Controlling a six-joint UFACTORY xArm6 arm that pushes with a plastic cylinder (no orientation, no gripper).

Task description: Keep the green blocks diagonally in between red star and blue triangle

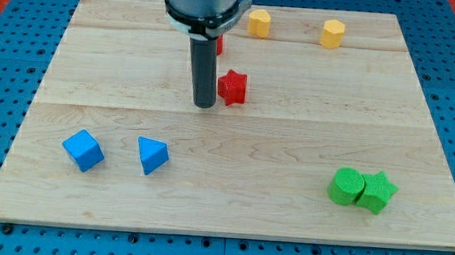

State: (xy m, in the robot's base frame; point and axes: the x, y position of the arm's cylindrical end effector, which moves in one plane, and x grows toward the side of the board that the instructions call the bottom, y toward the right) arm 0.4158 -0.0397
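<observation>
My tip (204, 105) stood just to the view's left of the red star (232, 88), close beside it — whether touching, I couldn't tell. The rod was the only end effector, with nothing to open or close. A second red block (219, 44) behind the rod was mostly hidden. The green cylinder (345, 186) and green star (377, 191) sat pressed together, well apart from the red star toward the counter's (95, 70) lower right; the blue triangle (152, 154) lay to its lower left.

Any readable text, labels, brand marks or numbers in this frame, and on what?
None: no lettering shows anywhere.
The wooden board is plain.
The red star, blue triangle, both green blocks and my tip, just left of the star, carry no marks.
</observation>
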